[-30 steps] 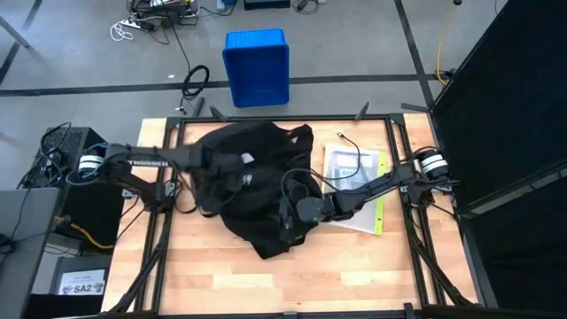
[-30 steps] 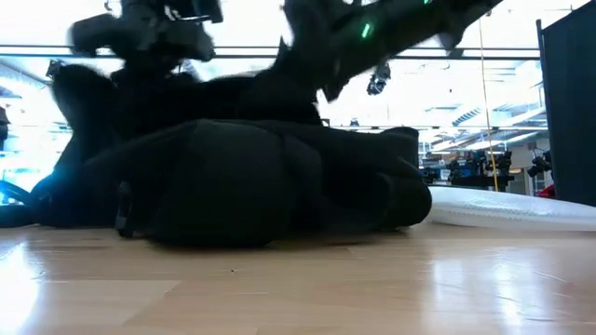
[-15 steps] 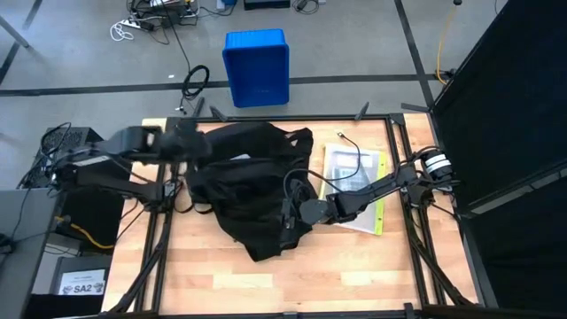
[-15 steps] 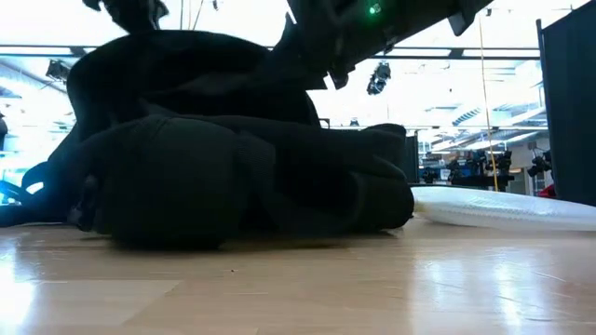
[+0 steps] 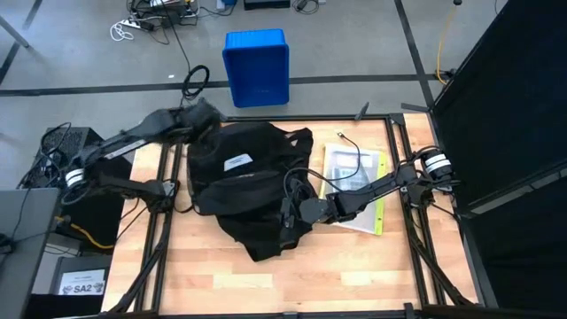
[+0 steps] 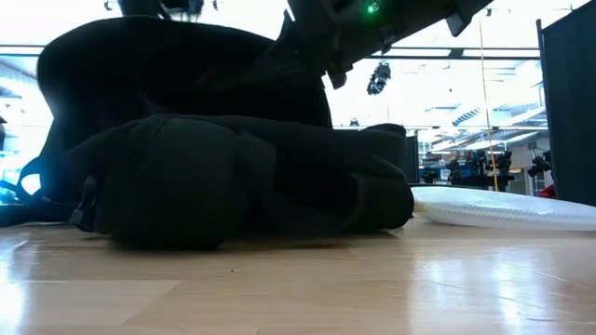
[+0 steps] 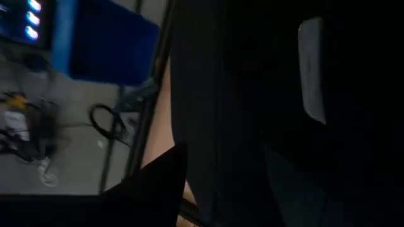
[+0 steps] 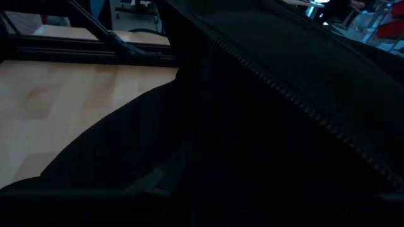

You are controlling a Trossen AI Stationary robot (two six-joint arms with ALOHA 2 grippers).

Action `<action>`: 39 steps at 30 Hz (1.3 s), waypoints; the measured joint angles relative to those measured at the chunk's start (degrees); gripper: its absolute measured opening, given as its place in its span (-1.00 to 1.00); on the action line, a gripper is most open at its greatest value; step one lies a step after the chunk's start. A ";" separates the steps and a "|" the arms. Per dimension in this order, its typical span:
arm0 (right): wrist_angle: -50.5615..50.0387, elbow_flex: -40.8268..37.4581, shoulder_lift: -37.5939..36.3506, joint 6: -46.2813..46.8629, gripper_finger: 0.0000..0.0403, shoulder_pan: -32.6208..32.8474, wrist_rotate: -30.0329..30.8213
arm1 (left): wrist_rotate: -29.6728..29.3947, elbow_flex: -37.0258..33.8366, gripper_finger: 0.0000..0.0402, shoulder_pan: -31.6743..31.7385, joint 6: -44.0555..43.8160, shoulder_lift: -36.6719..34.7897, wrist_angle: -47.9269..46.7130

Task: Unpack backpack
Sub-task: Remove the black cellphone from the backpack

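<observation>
On the counter (image 5: pixel 354 266), right gripper (image 5: pixel 288 214) jaws pinch the backpack (image 5: pixel 248 186); left gripper (image 5: pixel 202 113) jaws: cannot tell

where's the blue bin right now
In the high view the blue bin sits on the floor beyond the table's far edge, just past the backpack.

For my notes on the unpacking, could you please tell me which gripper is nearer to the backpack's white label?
Left. The left gripper hovers over the backpack's far left edge, a short way from the white label. The right gripper sits at the bag's right side, farther from the label.
</observation>
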 joint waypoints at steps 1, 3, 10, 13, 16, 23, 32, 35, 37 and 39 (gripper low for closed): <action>-0.18 0.00 0.00 -0.01 -0.38 0.00 -0.02 | 1.13 0.00 -0.03 1.87 0.88 1.21 1.26; -0.56 0.00 0.00 -0.01 -0.37 0.00 -0.04 | 3.07 0.00 -0.03 5.22 2.12 3.11 3.36; -1.09 0.00 0.02 -0.05 -0.38 -0.09 -0.06 | 10.05 0.04 -0.02 14.71 2.88 9.56 2.48; -1.24 0.00 0.02 -0.03 -0.39 -0.11 -0.06 | 15.41 -0.78 0.00 16.36 2.87 11.85 2.44; -1.27 0.00 0.02 -0.03 -0.38 -0.11 -0.06 | 18.64 -2.53 0.02 16.33 2.96 13.90 4.38; -1.29 0.00 0.02 0.39 -0.39 -0.11 -0.06 | 18.82 -5.97 -0.31 15.39 6.61 17.11 6.82; -1.29 0.00 0.04 0.41 -0.41 -0.55 -0.06 | 16.08 -3.06 -0.99 14.90 6.73 15.30 7.96; -1.35 0.00 0.04 0.40 -0.42 -0.55 -0.07 | 15.18 -0.83 -1.00 13.17 5.89 11.51 8.68; -1.42 0.00 0.04 0.34 -0.43 -0.62 -0.08 | 15.23 1.78 -1.00 11.37 5.91 8.06 8.49; -1.42 0.00 0.04 0.32 -0.43 -0.79 -0.08 | 15.30 4.95 -1.00 9.87 5.88 4.92 7.65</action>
